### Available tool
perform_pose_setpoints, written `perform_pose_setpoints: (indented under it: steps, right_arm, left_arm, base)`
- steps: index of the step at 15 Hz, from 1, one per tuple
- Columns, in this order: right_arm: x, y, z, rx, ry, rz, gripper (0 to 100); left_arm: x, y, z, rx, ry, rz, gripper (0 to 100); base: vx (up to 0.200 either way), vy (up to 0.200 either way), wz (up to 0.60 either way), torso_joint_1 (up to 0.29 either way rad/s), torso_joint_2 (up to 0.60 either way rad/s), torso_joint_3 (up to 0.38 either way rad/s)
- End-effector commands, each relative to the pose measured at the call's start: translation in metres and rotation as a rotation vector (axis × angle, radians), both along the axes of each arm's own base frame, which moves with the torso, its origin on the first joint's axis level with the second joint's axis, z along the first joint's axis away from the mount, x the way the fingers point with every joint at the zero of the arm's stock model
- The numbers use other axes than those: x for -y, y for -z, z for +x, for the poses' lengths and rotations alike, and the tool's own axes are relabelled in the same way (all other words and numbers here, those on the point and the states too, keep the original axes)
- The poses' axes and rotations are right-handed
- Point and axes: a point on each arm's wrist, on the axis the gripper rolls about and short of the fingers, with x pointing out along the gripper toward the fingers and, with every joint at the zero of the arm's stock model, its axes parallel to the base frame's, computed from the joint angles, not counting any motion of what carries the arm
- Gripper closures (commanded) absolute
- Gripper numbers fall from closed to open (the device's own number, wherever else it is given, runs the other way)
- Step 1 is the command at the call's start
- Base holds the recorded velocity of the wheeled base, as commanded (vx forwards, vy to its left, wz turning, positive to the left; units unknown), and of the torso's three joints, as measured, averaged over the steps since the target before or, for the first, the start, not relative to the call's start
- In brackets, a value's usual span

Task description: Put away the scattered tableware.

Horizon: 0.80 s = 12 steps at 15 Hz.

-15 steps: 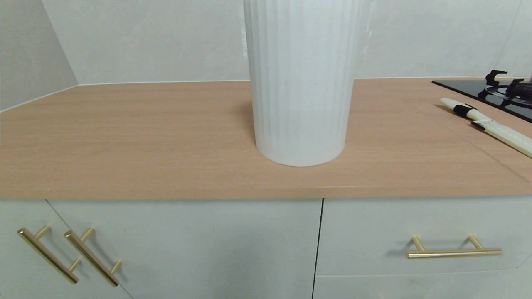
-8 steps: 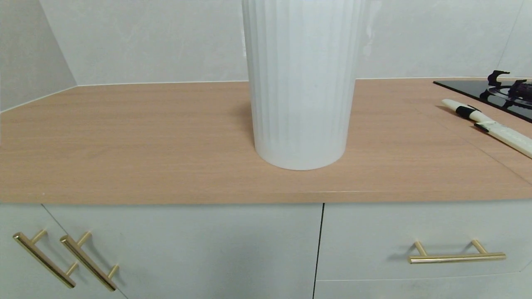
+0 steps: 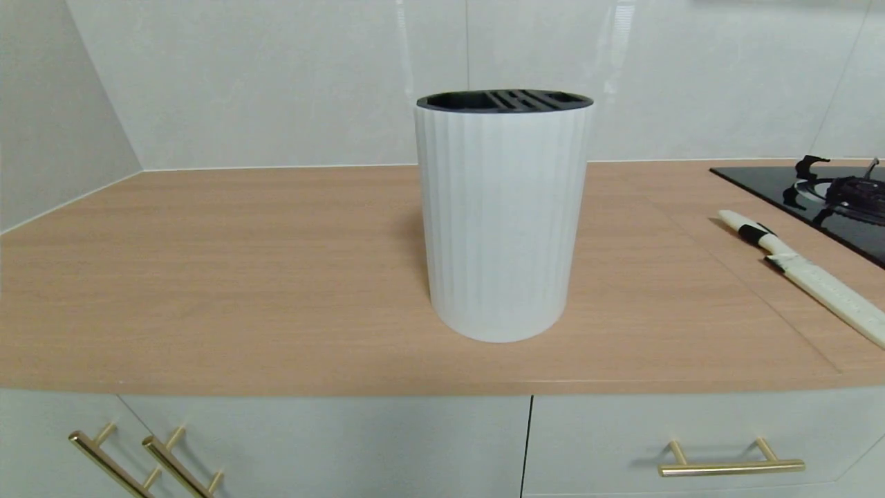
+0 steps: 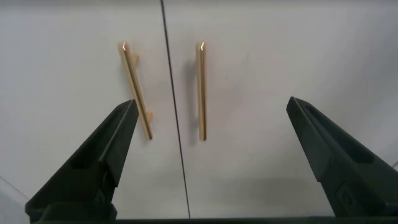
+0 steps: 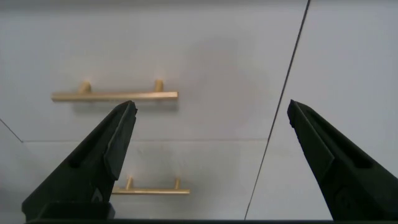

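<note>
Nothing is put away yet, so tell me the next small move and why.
Probably raise the right gripper toward the knife: it lies flat on the counter, to the right of the slotted holder, and that gripper hangs open and empty, low before the drawer fronts.

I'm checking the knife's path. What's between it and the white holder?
Only bare countertop, in the head view, between the knife and the white holder.

White ribbed knife block (image 3: 503, 221) with black top; cream knife (image 3: 807, 275), black band.
</note>
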Motion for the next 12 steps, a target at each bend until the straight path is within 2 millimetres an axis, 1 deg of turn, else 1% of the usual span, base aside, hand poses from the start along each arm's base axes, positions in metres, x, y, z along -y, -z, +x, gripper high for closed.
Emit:
perform_pose_setpoints:
  steps: [1, 7, 12]
  right_arm:
    - [0.0000, -0.0001, 0.0001, -0.001, 0.000, 0.000, 0]
    - [0.0000, -0.0001, 0.0001, -0.001, 0.000, 0.001, 0]
    - [0.0000, -0.0001, 0.0001, -0.001, 0.000, 0.001, 0]
  left_arm:
    - [0.0000, 0.0001, 0.0001, -0.002, 0.000, 0.000, 0]
    - [0.0000, 0.0001, 0.0001, -0.002, -0.001, 0.000, 0]
    - [0.0000, 0.0001, 0.0001, -0.002, -0.001, 0.000, 0]
  base:
    - [0.000, 0.000, 0.00, 0.115, -0.47, -0.349]
    - [0.000, 0.000, 0.00, 0.146, -0.47, -0.321]
    - [0.000, 0.000, 0.00, 0.181, -0.49, -0.309]
